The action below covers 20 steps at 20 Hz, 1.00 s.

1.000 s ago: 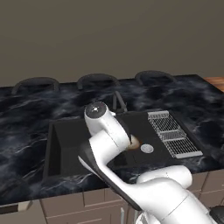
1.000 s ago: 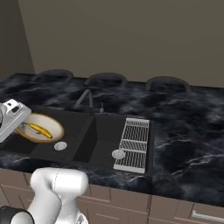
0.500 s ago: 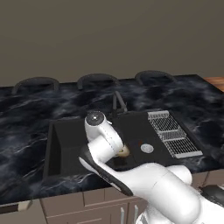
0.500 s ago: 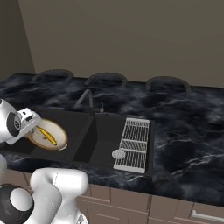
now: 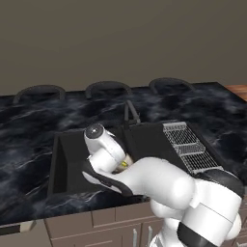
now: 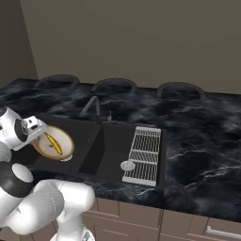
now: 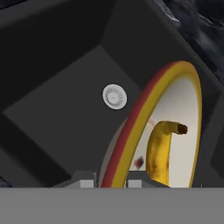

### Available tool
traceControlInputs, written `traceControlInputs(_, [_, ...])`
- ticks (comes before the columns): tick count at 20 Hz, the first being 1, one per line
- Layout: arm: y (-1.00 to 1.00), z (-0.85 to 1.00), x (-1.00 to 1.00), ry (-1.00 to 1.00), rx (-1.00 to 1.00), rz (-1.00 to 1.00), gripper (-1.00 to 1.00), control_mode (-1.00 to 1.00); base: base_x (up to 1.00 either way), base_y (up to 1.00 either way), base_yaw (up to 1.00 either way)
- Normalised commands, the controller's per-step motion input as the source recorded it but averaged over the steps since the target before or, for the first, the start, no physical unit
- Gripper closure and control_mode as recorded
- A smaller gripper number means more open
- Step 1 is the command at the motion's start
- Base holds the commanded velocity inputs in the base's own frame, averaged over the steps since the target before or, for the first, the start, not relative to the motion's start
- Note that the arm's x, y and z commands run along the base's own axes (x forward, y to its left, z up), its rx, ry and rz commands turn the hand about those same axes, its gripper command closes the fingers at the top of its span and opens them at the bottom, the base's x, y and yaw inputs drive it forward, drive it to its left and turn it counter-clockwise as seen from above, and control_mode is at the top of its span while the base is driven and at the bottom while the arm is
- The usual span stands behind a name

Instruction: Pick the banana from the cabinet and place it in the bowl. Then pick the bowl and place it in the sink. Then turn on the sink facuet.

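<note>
While the arm hides most of it, the gripper point(image 7: 111, 183) clamps the bowl point(image 6: 63, 151) rim over the sink point(image 7: 57, 109).

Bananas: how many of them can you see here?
1. The banana lies inside the bowl, which the gripper holds by its rim over the sink. The right base view shows the same banana. Nothing suggests another is hidden.

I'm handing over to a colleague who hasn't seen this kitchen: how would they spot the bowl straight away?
Find the black sink sunk in the dark marble counter. Over its left basin, the gripper is shut on the rim of a shallow round bowl, cream inside. Unlike the ribbed grey drain rack to the right, it carries a yellow banana.
</note>
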Motion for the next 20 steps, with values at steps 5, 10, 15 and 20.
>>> traceControlInputs(5, [0.09, -0.15, 0.22, 0.08, 0.06, -0.10, 1.00, -1.00, 0.00, 0.00, 0.00])
traceControlInputs(10, [0.02, -0.29, 0.22, 0.14, 0.06, -0.12, 1.00, -1.00, 0.00, 0.00, 0.00])
traceControlInputs(15, [0.00, -0.42, 0.33, 0.14, 0.02, -0.13, 1.00, -1.00, 0.00, 0.00, 0.00])
traceControlInputs(20, [0.00, -0.53, 0.48, 0.14, 0.00, -0.13, 1.00, -1.00, 0.00, 0.00, 0.00])
